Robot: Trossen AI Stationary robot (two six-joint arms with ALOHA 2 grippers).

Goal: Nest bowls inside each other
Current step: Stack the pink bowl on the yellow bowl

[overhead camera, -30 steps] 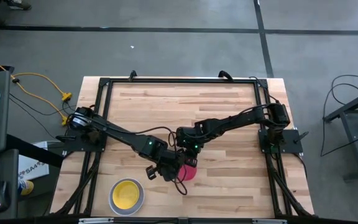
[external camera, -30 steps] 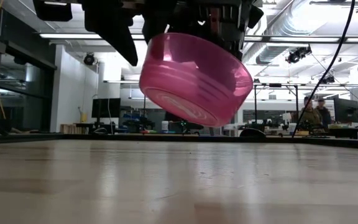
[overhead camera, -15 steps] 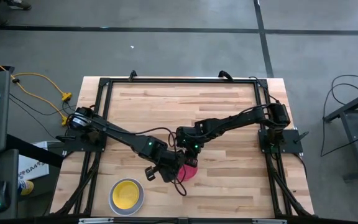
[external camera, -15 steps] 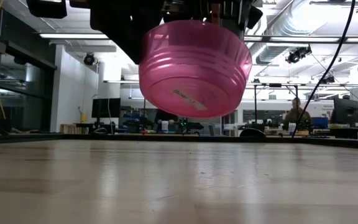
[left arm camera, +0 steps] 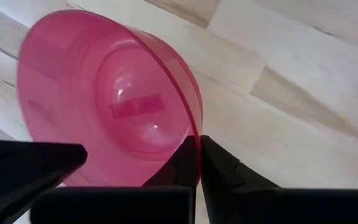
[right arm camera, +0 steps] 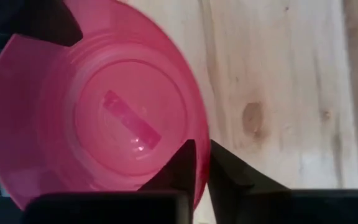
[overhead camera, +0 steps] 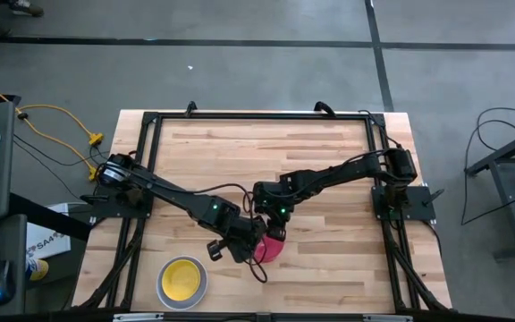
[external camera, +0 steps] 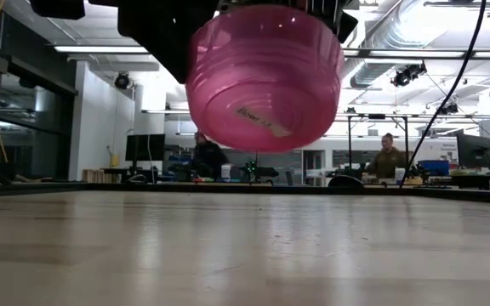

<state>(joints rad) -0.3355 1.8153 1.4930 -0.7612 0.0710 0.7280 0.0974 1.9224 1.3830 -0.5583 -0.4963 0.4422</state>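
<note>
Tilted further since before, the translucent red-pink round plastic bowl (external camera: 260, 76) hangs above the wooden table (external camera: 245, 246), its rim pinched by both the left gripper (left arm camera: 199, 163) and the right gripper (right arm camera: 202, 163).

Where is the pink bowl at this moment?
The pink bowl is in the air above the table's front middle, between both claws, right of the yellow bowl in the high view.

Overhead camera looks straight down, low one level across the table (overhead camera: 329, 143); both wrist cameras closely share the pink bowl (left arm camera: 104, 99).
</note>
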